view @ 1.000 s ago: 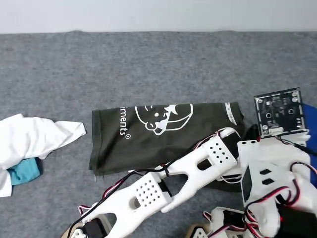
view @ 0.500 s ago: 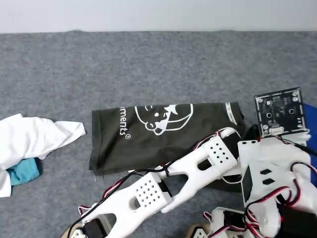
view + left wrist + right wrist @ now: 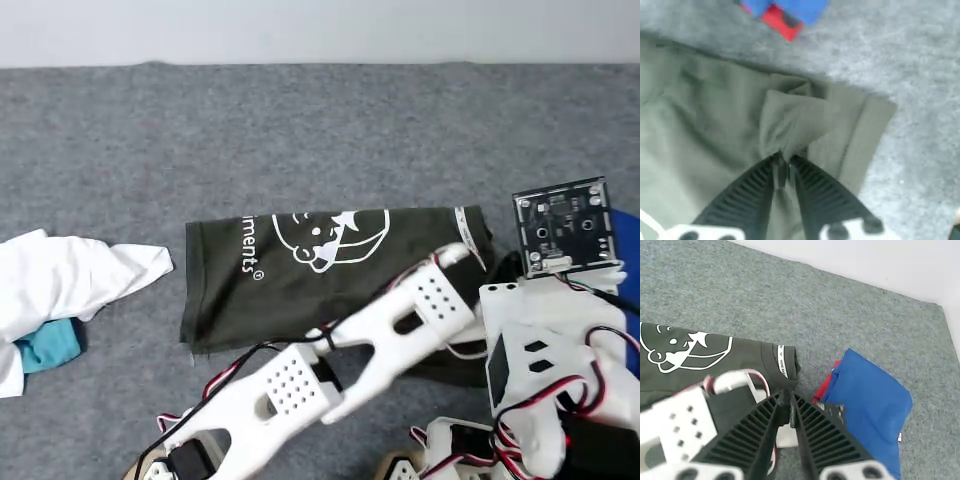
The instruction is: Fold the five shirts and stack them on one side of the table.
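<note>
From above, the dark olive printed shirt [image 3: 300, 280] lies half folded. A crumpled white shirt [image 3: 70, 280] sits well apart from it, so I judge most work remains. My left gripper [image 3: 785, 162] pinches an olive fold tight. My right gripper [image 3: 788, 401], fingers together and empty, hangs between the olive shirt and a folded blue shirt [image 3: 870, 400].

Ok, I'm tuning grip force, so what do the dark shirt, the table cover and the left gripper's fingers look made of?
The dark shirt: soft matte fabric, probably cotton knit; it creases and bunches where pinched. The table cover: grey felt or low carpet, by its fuzzy speckled nap. The left gripper's fingers: hard matte black plastic with ridged faces, possibly printed.
</note>
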Available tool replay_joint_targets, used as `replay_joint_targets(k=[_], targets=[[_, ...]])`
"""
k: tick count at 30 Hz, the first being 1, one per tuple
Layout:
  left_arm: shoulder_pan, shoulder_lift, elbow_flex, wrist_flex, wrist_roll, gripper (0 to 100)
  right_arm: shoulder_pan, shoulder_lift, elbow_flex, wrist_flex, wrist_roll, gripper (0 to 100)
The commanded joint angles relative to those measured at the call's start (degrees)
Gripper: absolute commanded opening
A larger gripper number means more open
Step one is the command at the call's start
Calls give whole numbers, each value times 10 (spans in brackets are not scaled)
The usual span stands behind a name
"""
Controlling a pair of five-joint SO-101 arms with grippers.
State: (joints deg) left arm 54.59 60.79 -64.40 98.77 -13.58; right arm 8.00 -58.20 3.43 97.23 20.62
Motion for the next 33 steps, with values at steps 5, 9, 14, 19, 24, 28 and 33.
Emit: replay_joint_targets(k=[5,9,14,19,24,28,33], targets=[[-83,-46,-12,11,-4,9,0,0,-3,4,-6,9],[-125,-45,-10,-15,-6,36,0,2,-2,4,-7,9],[-160,-45,-9,-49,-4,162,0,0,13,-1,-5,9],[-170,-39,-8,-74,-7,188,0,-2,35,-1,-7,9],[-177,-10,-12,-71,-20,188,0,-2,34,-2,-4,9],[-163,-28,-44,-8,-20,186,2,-3,34,1,-4,9],[-129,-66,-72,18,-2,185,3,-12,33,-2,-4,9]])
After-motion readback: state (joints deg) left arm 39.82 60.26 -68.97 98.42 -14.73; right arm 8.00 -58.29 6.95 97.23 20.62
